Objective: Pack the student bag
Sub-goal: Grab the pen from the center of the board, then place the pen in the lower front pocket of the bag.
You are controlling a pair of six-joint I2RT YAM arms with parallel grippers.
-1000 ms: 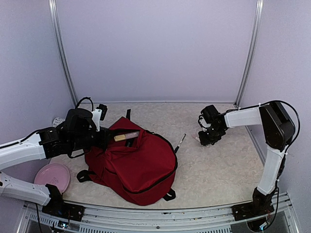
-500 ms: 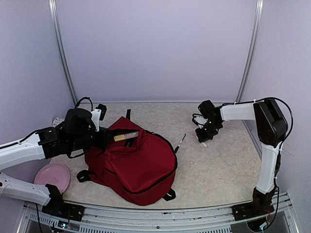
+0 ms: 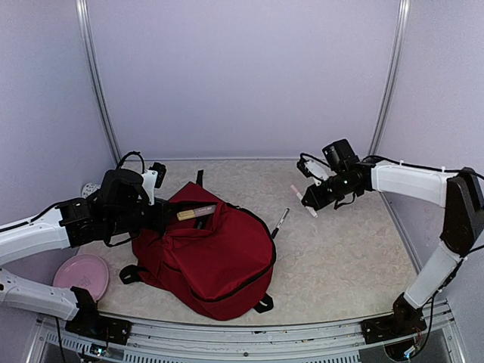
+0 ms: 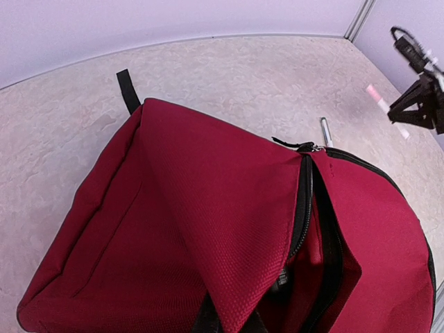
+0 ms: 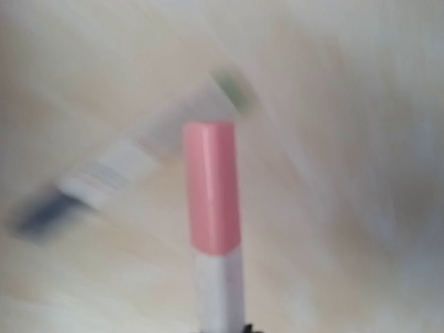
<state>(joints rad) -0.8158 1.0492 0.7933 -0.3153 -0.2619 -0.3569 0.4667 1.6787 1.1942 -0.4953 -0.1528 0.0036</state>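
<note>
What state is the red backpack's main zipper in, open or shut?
Open: on the red backpack, the black zipper tracks gape apart, showing the inside, and a tan tube pokes out.

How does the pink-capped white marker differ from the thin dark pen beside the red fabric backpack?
The pink-capped marker is clamped in the right gripper's jaws; the dark pen lies loose on the table. The marker is thicker, the pen thinner. Both sit outside the red backpack.
</note>
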